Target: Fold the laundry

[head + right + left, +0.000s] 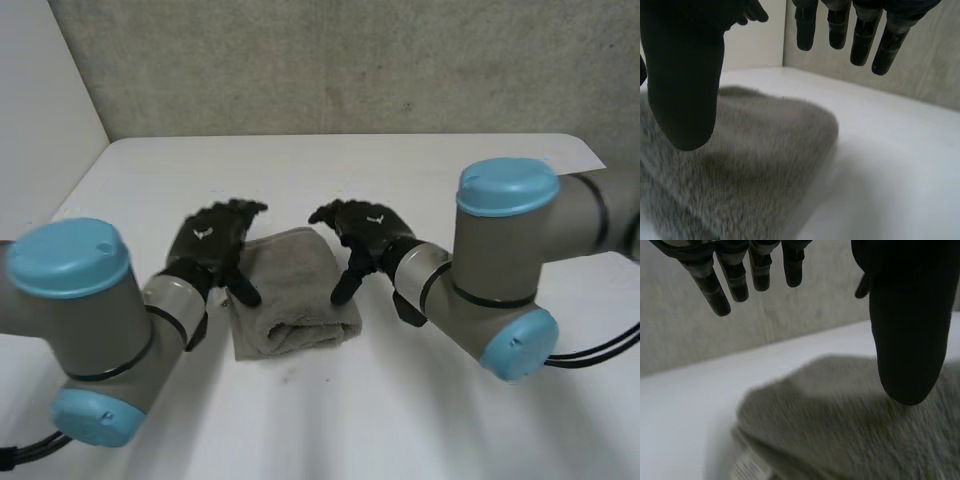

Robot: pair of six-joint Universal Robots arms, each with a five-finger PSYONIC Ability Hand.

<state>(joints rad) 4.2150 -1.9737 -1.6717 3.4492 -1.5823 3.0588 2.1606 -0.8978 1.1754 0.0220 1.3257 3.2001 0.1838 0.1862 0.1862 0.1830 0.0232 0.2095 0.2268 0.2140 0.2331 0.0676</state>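
grey-brown towel [292, 293], white table [400, 180], black robot hands

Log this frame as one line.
towel: folded, on table | left robot hand: open, at towel's left edge | right robot hand: open, at its right edge

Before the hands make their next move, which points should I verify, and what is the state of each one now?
1. The towel lies on the table, folded into a compact shape: ok.
2. The left hand is open and holds nothing: ok.
3. The right hand is open and holds nothing: ok.
4. One hand on each side of the towel, left at its left edge, right at its right edge: ok.
5. Contact with the towel: cannot tell; each thumb tip is close over it.
6. Folded layers lined up: cannot tell; the near edge looks thick and uneven.
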